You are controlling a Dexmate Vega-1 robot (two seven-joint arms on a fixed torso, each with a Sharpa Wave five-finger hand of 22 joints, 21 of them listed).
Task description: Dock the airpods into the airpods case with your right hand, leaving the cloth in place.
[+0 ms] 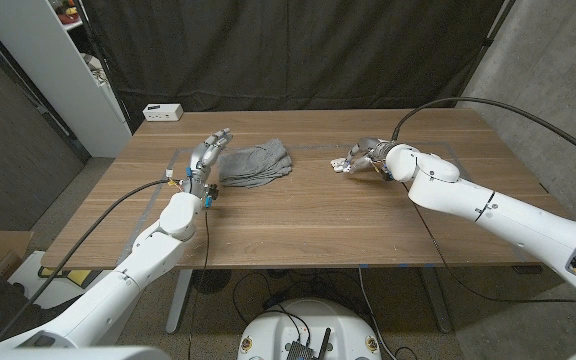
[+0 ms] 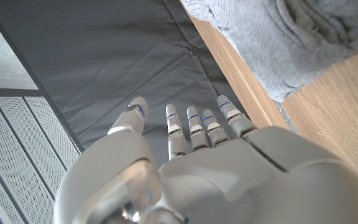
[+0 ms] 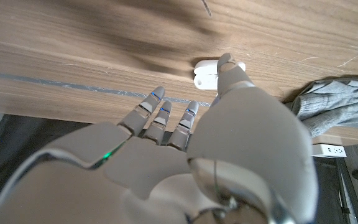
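Note:
The white airpods case lies on the wooden table right of centre, just off the fingertips of my right hand. In the right wrist view the thumb tip reaches over the case while the other fingers stay spread above the table. I cannot make out separate earbuds. The crumpled grey cloth lies left of centre. My left hand stands just left of the cloth, fingers apart, holding nothing.
A white power strip sits at the table's back left corner. Grey tape marks show near the left hand. A white shelf stands off the table's left side, and a dark curtain hangs behind.

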